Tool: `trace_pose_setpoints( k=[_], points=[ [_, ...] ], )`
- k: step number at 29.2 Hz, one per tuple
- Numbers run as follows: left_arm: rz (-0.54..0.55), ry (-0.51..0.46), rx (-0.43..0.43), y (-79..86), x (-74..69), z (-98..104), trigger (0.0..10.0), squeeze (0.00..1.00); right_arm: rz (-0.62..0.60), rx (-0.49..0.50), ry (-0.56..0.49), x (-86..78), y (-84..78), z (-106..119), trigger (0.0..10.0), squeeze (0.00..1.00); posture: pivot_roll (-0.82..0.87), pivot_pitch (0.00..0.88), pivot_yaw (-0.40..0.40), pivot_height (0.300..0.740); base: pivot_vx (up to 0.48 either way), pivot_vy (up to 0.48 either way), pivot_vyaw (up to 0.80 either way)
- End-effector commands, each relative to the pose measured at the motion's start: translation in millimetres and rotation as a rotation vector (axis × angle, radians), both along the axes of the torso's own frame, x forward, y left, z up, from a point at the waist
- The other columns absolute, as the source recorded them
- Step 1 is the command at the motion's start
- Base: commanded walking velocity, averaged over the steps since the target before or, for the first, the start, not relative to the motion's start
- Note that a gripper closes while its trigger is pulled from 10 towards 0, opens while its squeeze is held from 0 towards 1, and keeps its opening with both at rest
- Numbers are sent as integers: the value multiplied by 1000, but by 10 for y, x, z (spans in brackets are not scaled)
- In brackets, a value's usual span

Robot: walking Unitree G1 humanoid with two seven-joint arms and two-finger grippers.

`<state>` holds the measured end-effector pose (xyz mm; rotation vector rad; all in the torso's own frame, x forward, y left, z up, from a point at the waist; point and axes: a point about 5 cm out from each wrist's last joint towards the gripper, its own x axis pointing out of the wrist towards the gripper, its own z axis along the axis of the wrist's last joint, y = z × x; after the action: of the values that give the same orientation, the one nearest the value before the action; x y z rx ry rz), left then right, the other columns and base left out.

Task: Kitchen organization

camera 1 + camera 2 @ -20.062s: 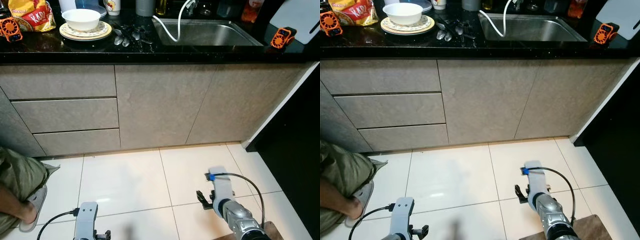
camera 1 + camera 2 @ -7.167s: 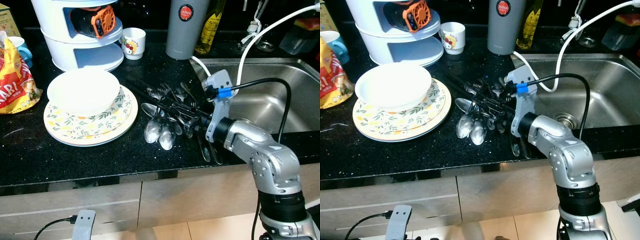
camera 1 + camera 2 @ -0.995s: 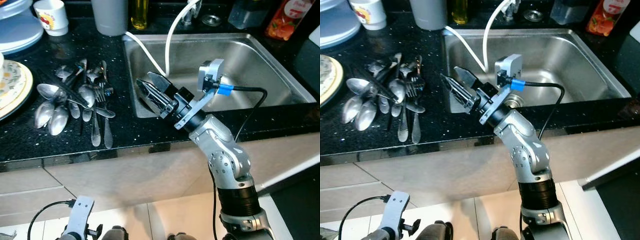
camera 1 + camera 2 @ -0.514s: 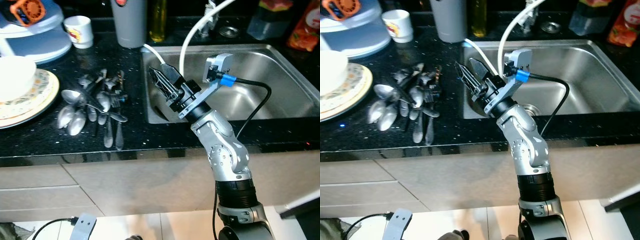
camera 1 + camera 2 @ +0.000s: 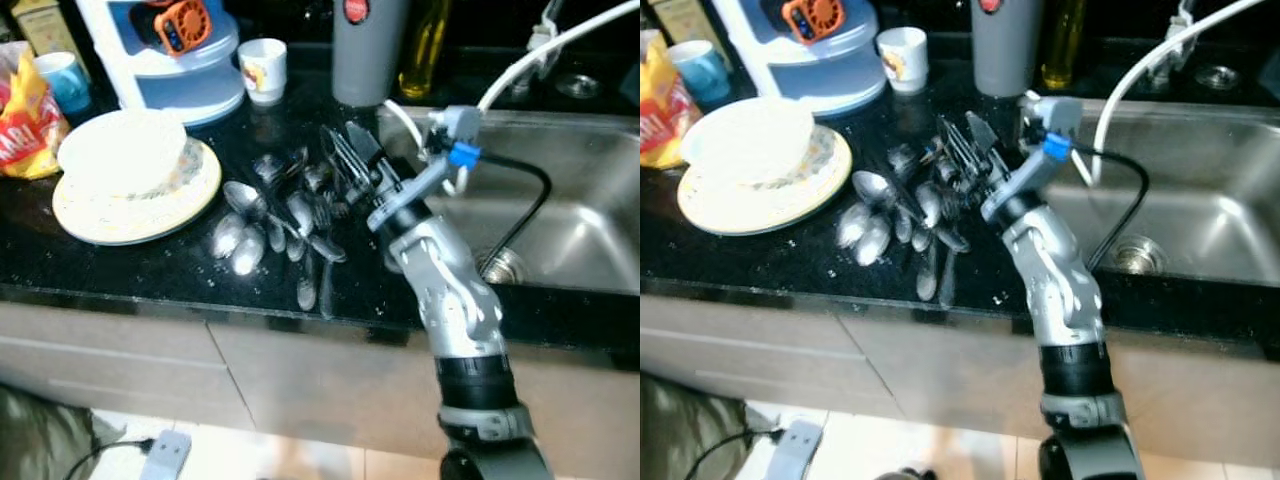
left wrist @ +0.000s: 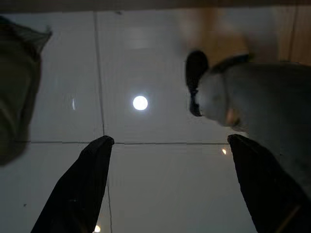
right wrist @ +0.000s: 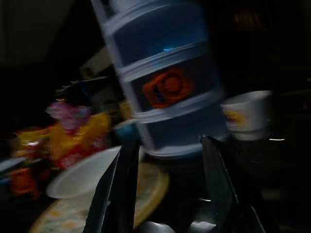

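Steel cutlery (image 5: 270,225) lies heaped on the black bench (image 5: 120,275), between plate (image 5: 135,195) and sink (image 5: 560,215); right hand (image 5: 350,155) hovers above, fingers parted, empty. Approach step, by judgement; next comes descent onto one piece; left hand (image 6: 167,187) hangs open near the floor.

white floor tiles (image 6: 160,184); snack bag (image 5: 22,125) on countertop.

My black fingers (image 5: 350,150) end a silver arm (image 5: 455,300) with a blue clip. The cutlery (image 5: 280,225) under them is shiny silver on a speckled black counter (image 5: 120,265). The bowl (image 5: 120,150) is white on a cream plate (image 5: 135,205) with a leafy pattern. The stacked container (image 5: 820,60) is pale blue with an orange piece inside; the snack bag (image 5: 25,120) is yellow and red.
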<state>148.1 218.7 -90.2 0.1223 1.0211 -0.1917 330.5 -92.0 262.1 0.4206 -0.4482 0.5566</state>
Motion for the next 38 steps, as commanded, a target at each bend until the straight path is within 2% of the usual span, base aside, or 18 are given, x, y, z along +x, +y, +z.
trace_pose_setpoints(
  k=[1,4,6,11,15,18,19,21,24,29,31,38],
  points=[
    [11,26,0,14,-68,-26,10000,0,-44,2,13,30,-46,-18,10000,0,75,90,16,740,0,0,0],
    [10,25,-4,11,-60,-23,10000,0,-62,10,19,43,-67,-17,10000,0,73,92,16,740,0,0,0],
    [-4,38,-11,2,-57,-25,10000,0,-118,-16,26,76,-118,-8,10000,0,69,92,16,740,0,-461,0],
    [7,38,6,4,-60,-29,10000,0,-145,-39,27,86,-140,-6,10000,0,67,93,14,740,0,-455,0],
    [21,33,11,-3,-55,-31,10000,0,-174,-111,27,102,-151,-13,10000,0,68,94,13,740,0,0,0],
    [22,32,11,-17,-51,-33,10000,0,-134,-335,-9,85,-95,-34,10000,0,65,95,10,740,0,0,0],
    [22,33,10,-23,-52,-34,10000,0,-111,-380,-21,72,-77,-35,10000,0,63,95,10,740,0,0,0],
    [20,36,10,-33,-59,-39,10000,0,-41,-408,-49,17,-37,5,10000,0,62,95,9,740,0,0,0],
    [19,41,10,-42,-72,-47,10000,0,-1,-454,-70,-22,-11,45,10000,0,55,99,6,740,0,0,0],
    [18,45,11,-52,-86,-54,10000,0,19,-520,-88,-50,17,53,10000,0,54,103,2,740,0,0,0],
    [16,51,12,-67,-110,-66,10000,0,29,-579,-98,-61,128,19,10000,0,49,113,-4,740,0,0,0],
    [16,63,11,-93,-169,-91,10000,0,56,-574,-85,-49,311,-13,10000,0,57,131,-21,740,0,0,152]
  ],
)
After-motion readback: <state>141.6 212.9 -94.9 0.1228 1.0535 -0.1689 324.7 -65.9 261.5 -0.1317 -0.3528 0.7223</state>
